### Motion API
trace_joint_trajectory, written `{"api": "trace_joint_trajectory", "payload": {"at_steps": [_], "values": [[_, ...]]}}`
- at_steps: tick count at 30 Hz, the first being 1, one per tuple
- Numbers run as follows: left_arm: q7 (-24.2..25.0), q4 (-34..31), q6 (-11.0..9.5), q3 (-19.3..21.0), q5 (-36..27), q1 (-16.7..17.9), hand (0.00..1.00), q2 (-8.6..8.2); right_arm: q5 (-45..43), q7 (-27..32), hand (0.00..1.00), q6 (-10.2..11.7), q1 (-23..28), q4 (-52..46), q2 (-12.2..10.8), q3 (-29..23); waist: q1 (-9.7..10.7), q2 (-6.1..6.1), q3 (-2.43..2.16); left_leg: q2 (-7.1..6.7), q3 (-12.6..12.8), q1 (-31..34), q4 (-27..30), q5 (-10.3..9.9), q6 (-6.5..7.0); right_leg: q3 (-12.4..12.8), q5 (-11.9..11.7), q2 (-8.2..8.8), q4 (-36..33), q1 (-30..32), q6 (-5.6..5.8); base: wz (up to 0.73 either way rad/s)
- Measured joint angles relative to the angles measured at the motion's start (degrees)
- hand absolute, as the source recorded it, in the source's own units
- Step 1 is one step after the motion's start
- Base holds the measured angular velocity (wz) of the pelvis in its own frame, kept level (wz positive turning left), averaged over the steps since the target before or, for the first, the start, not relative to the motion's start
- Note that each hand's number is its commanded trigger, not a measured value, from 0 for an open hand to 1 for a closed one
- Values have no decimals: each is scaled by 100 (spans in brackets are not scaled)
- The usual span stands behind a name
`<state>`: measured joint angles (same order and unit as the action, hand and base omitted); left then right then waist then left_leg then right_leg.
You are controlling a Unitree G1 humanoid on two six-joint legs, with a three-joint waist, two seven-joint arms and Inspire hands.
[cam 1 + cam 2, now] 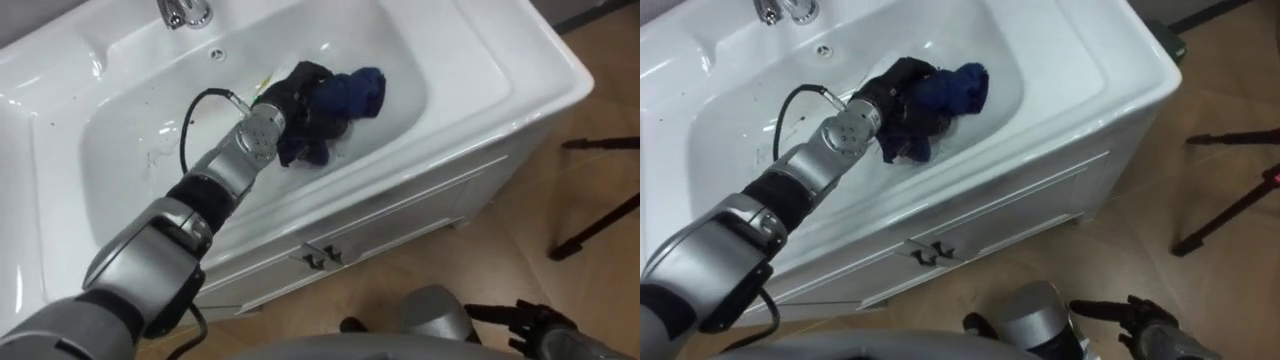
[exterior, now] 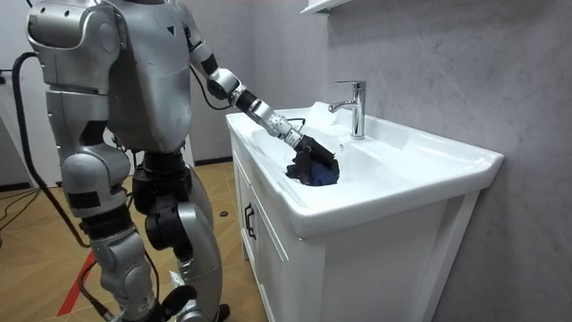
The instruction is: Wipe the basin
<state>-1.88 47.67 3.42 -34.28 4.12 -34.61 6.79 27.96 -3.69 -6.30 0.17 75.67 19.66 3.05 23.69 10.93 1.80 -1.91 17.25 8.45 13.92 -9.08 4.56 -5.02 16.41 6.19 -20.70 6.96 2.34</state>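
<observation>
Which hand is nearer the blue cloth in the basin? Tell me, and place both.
Left. The left hand rests on the blue cloth inside the basin; the right hand hangs low over the floor, in front of the cabinet.

Count: one white basin [image 1: 520, 70], one tap [image 1: 185, 12], one dark blue cloth [image 1: 352, 95]; one cabinet [image 1: 420, 215] beneath, two handles [image 1: 314, 259] on its doors.

White glossy basin [image 1: 520, 70]. In it, a dark blue cloth [image 1: 355, 92] under the black left hand [image 1: 293, 85]. Silver tap [image 1: 185, 12] behind; brown floor [image 1: 540, 210] below.
</observation>
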Motion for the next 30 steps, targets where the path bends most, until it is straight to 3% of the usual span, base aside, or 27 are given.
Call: {"api": "trace_joint_trajectory", "payload": {"at_steps": [6,15,22,26,30], "values": [[208,-488,167,-195,49,0,100,127,-590,111,0,-175,26,256,113,1,47,15,-11,-16,-23,-1,-26,3,5,-33,8,15,-4,-7,6,5],[268,-869,257,-397,210,1,100,72,-838,14,0,-254,121,230,130,-58,127,16,-12,-98,3,-50,-51,13,50,-225,49,141,-7,-108,65,10],[279,-1054,278,-406,1443,19,100,65,-1084,-78,0,-334,112,247,116,-199,174,14,-12,-94,-20,-89,-30,12,52,-203,47,133,-11,-149,64,0],[250,-1027,322,-410,1833,20,100,100,-1084,-132,0,-390,117,236,125,-226,248,15,-12,-87,-13,-146,-43,9,56,-121,47,109,-13,-173,64,-9],[77,-921,312,-394,2504,114,100,197,-1102,-189,0,-442,117,230,156,-317,246,10,-8,-51,153,-256,-126,8,51,151,43,34,-71,-117,45,-27]]}}
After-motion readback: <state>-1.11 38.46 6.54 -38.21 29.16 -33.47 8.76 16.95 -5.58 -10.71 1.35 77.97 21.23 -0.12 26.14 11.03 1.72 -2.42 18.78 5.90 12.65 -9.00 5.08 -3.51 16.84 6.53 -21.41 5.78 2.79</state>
